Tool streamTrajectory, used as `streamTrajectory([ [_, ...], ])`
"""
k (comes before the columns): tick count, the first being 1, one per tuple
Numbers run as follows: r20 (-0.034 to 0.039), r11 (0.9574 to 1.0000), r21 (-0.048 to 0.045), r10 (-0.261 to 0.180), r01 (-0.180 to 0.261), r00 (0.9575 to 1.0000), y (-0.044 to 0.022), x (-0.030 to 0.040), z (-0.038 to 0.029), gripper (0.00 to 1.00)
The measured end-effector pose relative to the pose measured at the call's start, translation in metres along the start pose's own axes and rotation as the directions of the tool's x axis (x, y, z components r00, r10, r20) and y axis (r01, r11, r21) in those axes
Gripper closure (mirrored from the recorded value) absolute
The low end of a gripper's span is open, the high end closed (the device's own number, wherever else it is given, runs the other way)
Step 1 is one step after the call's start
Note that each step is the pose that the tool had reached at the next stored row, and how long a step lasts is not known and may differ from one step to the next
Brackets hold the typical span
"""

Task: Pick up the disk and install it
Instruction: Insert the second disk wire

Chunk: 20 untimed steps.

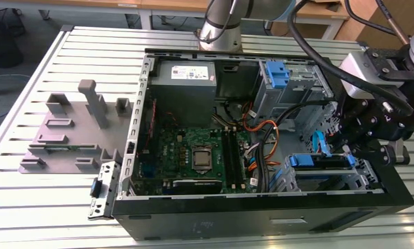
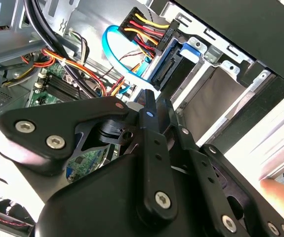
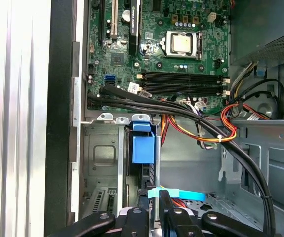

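On the ribbed metal bench (image 1: 27,171), toward the exterior view's left, a grey plastic fixture (image 1: 72,135) with upright posts lies beside the open computer case (image 1: 262,218). Inside the case, going rightward, come the grey power supply (image 1: 186,72) at the far edge, the green motherboard (image 1: 193,155) in the middle, then bundled orange and black cables (image 1: 262,140).

At the case's near corner on the exterior view's right sits the drive cage (image 1: 362,179), and the disk (image 1: 321,162) — edged by its blue carrier — appears seated in it, its long axis running into the bay. A blue data cable (image 2: 113,52) and a multicoloured power plug (image 2: 149,29) meet its end in the second wrist view, so it looks already installed.

The claw (image 1: 352,148) hangs directly over that bay; the disk lies just below and ahead of it, the blue carrier tab (image 3: 143,148) sitting just ahead of the black fingers (image 3: 165,205) in the first wrist view. The fingers look drawn close together, with the disk not between them — though I cannot tell for certain.
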<state>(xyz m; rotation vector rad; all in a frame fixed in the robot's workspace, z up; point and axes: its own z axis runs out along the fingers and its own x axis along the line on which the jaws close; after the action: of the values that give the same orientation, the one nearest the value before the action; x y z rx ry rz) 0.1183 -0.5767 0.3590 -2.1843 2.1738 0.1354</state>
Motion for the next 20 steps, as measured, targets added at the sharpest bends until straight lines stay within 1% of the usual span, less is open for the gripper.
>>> streamTrajectory([
  [15, 0.0002, 1.0000, 0.0000, 0.000, 0.000, 1.0000, 0.0001, -0.0004, -0.0033, 0.77],
  [17, 0.0001, 1.0000, 0.0000, 0.000, 0.000, 1.0000, 0.0002, -0.0010, -0.0093, 0.77],
  [20, 0.0001, 1.0000, 0.0000, 0.000, 0.000, 1.0000, 0.0002, -0.0010, -0.0094, 0.77],
])
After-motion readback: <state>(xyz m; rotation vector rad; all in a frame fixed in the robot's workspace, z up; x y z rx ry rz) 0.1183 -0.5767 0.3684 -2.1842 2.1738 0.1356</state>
